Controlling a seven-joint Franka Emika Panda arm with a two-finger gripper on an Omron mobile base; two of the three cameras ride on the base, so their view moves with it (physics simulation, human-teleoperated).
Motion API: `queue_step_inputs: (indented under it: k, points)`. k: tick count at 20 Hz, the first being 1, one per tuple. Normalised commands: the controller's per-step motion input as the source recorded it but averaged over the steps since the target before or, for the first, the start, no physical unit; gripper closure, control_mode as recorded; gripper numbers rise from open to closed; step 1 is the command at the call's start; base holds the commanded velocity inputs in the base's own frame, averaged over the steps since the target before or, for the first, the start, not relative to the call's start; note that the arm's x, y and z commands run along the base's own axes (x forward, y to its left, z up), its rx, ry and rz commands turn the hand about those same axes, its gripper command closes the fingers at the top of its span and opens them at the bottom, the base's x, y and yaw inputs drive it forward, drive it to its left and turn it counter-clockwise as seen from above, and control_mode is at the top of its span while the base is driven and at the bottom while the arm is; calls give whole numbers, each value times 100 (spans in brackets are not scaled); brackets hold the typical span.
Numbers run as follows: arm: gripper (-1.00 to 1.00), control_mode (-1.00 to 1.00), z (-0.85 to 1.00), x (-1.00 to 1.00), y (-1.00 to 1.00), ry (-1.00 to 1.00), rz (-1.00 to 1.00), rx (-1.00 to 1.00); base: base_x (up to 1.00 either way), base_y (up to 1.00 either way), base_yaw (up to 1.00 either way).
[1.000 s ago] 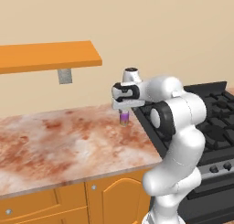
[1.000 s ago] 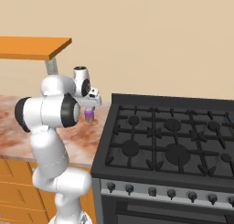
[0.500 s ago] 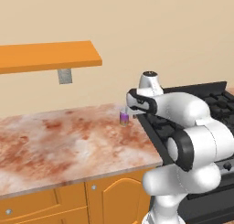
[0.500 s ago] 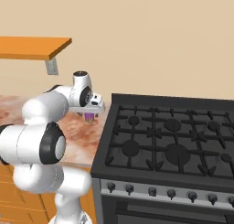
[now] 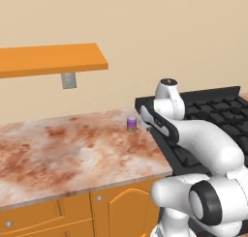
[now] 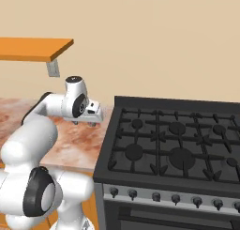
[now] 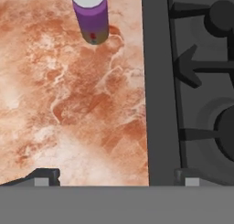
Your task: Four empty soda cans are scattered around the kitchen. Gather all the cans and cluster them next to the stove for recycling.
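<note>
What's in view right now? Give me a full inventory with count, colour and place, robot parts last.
Small purple soda can with silvery top: one, upright on the counter, near the stove's left edge, nothing gripping it.
Reddish mottled marble counter: one, left of the stove.
Grey steel stove with black cooktop grates: one, right of the counter.
Orange wood shelf: one, on the wall above the counter.
Orange wood cabinets: under the counter.
White arm's gripper: one, open, above the counter-stove seam.
</note>
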Motion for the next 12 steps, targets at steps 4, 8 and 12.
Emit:
queue_step_inputs:
  k: [4, 8, 12]
  points:
    - [-100, -100, 30, -7, 1, -2, 0, 0, 0, 0, 0]
    - [-100, -100, 20, 0, 1, -2, 0, 0, 0, 0, 0]
    - [-100, -100, 8, 0, 0, -1, 0, 0, 0, 0, 0]
